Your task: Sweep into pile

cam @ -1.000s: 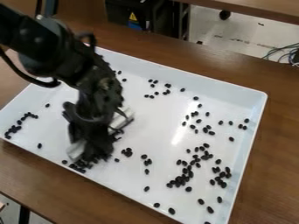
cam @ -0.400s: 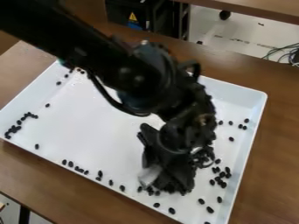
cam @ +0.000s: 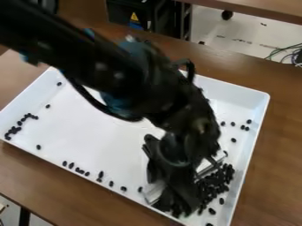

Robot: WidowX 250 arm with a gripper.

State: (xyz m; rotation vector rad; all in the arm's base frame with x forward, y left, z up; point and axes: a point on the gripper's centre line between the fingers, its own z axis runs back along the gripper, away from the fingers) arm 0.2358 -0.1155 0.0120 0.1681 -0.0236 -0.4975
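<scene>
Camera view: pincer (cam: 177, 206) holding a pale scraper (cam: 154, 193) beside black beans (cam: 213, 184), heaped toward the white tray's (cam: 100, 126) lower-right corner; a low, level edge should limit escapes beneath.

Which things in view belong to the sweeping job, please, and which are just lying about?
For the job:
- small black oval beans, heaped and scattered
- shallow white rectangular tray
- pale flat-edged scraper
- black two-finger gripper

Just there:
- brown wooden table under the tray
- black case with a yellow warning sticker
- thin tangled cables
</scene>
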